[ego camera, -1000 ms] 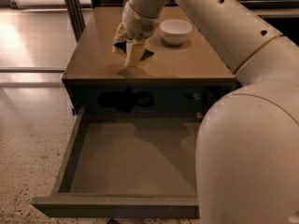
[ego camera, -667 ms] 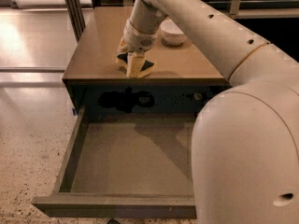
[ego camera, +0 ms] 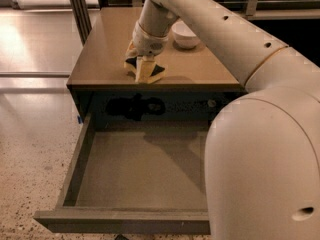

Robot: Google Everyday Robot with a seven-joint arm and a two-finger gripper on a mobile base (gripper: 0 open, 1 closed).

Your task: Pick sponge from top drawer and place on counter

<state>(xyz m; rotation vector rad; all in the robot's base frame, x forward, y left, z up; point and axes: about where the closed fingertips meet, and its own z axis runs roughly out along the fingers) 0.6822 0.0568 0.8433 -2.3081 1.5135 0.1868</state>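
My gripper [ego camera: 142, 68] is over the front part of the counter [ego camera: 100, 49], pointing down, just behind its front edge. It is opening around the sponge [ego camera: 154, 73], whose dark green face and yellow foam show between and beside the fingers. The sponge sits at or just above the counter surface; I cannot tell whether it touches. The top drawer [ego camera: 125, 223] is pulled fully open below the counter, and its grey floor holds nothing that I can see. My arm hides the drawer's right side.
A white bowl [ego camera: 185, 34] stands on the counter behind and to the right of the gripper. Speckled floor [ego camera: 35, 154] lies to the left of the cabinet. My large arm body fills the right foreground. Dark vertical posts [ego camera: 79, 6] stand behind the counter's left corner.
The gripper has come toward the counter's front edge and lower, carrying the sponge with it. The drawer and bowl have not moved.
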